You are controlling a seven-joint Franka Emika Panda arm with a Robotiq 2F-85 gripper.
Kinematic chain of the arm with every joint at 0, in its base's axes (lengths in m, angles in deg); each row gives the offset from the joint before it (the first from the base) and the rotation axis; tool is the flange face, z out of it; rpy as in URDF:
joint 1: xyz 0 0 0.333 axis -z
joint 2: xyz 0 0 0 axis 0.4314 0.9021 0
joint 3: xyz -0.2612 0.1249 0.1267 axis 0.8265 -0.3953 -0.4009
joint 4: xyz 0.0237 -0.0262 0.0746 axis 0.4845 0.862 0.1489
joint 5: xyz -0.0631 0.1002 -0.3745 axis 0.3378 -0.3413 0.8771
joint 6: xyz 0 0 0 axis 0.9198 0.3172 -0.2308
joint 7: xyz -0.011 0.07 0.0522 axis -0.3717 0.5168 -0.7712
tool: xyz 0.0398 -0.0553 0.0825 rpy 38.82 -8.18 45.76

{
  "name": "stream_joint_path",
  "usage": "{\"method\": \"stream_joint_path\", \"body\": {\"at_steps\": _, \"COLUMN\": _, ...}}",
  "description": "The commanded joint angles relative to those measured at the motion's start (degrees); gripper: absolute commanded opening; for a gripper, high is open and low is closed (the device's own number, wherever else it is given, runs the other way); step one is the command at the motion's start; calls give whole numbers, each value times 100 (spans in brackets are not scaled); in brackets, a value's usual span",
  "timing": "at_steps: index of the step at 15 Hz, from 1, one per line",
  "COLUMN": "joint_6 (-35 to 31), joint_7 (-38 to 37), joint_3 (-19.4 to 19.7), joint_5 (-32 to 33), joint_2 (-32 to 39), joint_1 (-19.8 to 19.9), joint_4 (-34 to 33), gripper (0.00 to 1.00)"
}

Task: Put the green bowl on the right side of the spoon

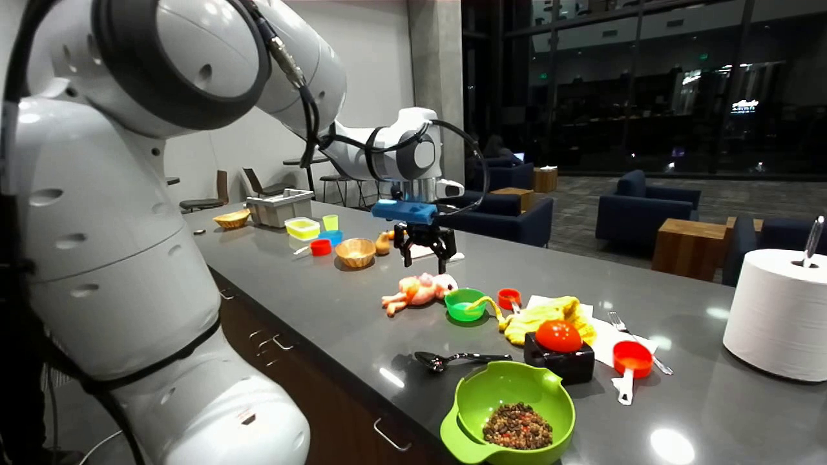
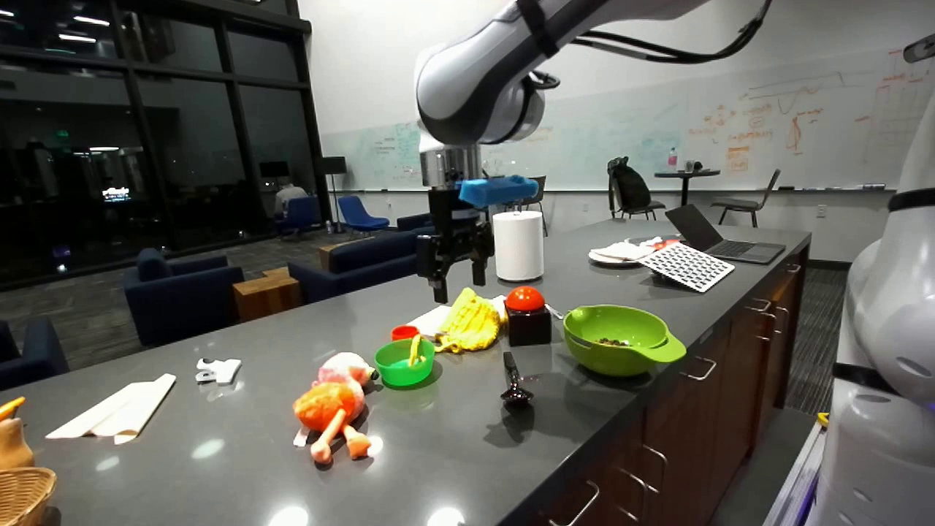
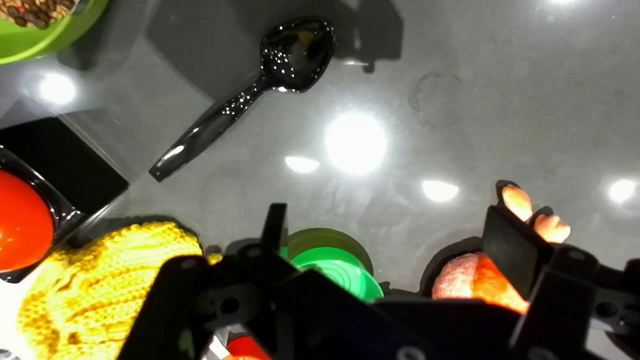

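A marker-scribbled whiteboard (image 2: 767,124), navy armchairs (image 1: 636,216) on carpet (image 1: 575,232) and a laptop (image 2: 738,250) open on the counter (image 2: 409,460) showed this was an office lounge.

No wording can be read for certain. In an exterior view, the orange handwriting (image 2: 749,135) toward two o'clock and the faint green marks (image 2: 407,152) toward eleven, both on the whiteboard (image 2: 840,162), are too small or blurred to make out. In an exterior view, a lit white sign (image 1: 744,106) toward two o'clock, seen in the dark window (image 1: 594,103), is likewise too blurred to read.
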Motion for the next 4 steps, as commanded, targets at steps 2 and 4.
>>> {"method": "stream_joint_path", "body": {"at_steps": 2, "joint_6": 252, "joint_7": 6, "joint_3": -29, "joint_5": -1, "joint_2": 174, "joint_1": 7, "joint_4": -257, "gripper": 100}}
{"method": "stream_joint_path", "body": {"at_steps": 4, "joint_6": 309, "joint_7": 12, "joint_3": -31, "joint_5": 0, "joint_2": 262, "joint_1": 6, "joint_4": -355, "gripper": 100}}
